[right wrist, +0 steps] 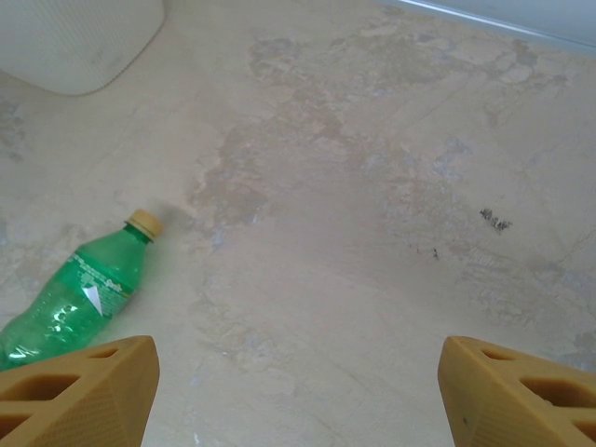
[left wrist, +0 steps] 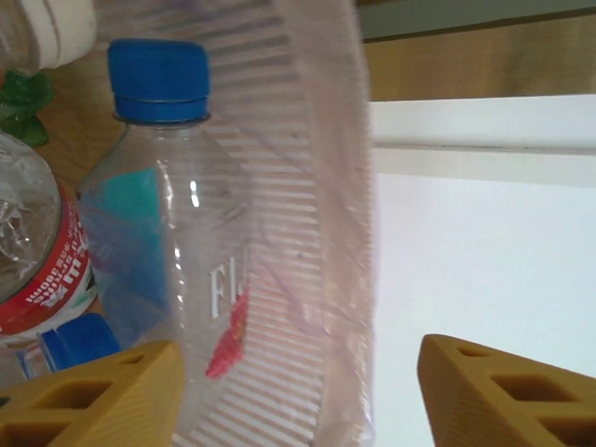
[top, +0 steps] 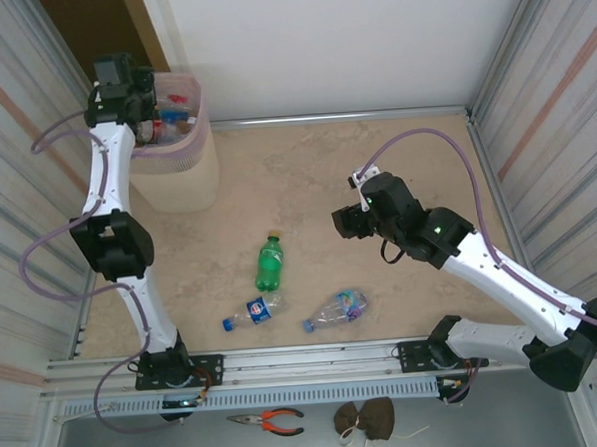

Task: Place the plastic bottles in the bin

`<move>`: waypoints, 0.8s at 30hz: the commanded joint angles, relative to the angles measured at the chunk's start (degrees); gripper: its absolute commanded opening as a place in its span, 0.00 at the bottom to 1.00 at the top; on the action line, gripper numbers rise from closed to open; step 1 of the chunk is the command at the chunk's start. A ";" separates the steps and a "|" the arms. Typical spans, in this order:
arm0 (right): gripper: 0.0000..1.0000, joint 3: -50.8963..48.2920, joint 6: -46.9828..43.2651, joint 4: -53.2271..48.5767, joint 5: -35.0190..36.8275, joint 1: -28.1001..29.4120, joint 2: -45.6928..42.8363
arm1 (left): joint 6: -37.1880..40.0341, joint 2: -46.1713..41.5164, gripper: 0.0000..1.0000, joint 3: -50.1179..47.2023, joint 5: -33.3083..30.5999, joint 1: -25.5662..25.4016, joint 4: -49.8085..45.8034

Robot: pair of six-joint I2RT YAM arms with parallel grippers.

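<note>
Left end effector (left wrist: 298, 346) spread over bin (left wrist: 317, 140), blue-capped bottle (left wrist: 168, 233) inside, right end effector (right wrist: 298, 354) spread near green bottle (right wrist: 79, 298)

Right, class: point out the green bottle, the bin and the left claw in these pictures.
green bottle (top: 270, 264): top external view, on the middle of its body.
bin (top: 190, 181): top external view, on its outer side wall.
left claw (left wrist: 300, 377): left wrist view, midway between its two yellow fingertips.
</note>
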 commanded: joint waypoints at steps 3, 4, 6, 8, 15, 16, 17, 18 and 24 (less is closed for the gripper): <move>0.77 -0.75 2.04 0.76 -0.74 -0.36 -2.42 | 5.18 -4.91 0.59 -0.74 2.72 1.35 5.47; 0.77 -0.80 2.21 0.89 -0.78 -0.29 -2.52 | 5.97 -4.68 0.57 -0.70 3.40 1.40 6.56; 0.77 -0.95 2.31 1.00 -0.87 -0.30 -2.77 | 6.77 -3.70 0.55 0.11 4.67 1.64 7.46; 0.77 -0.92 2.31 1.09 -0.96 -0.32 -2.61 | 7.33 -2.05 0.54 1.77 6.24 1.90 7.79; 0.77 -0.75 2.22 1.44 -0.61 -0.32 -1.64 | 6.95 5.55 0.35 6.51 11.31 2.12 10.30; 0.77 -0.75 2.22 1.45 -0.57 -0.33 -1.47 | 6.73 6.31 0.34 6.64 11.68 2.10 10.59; 0.77 -0.77 2.22 1.44 -0.59 -0.34 -1.29 | 6.61 7.09 0.33 6.76 12.04 2.10 10.90; 0.77 -0.76 2.22 1.44 -0.59 -0.35 -1.07 | 6.59 7.89 0.32 6.77 12.20 2.10 11.00; 0.77 -0.92 2.05 1.53 -0.71 -0.43 -0.38 | 7.34 10.89 0.31 5.70 12.37 2.11 10.12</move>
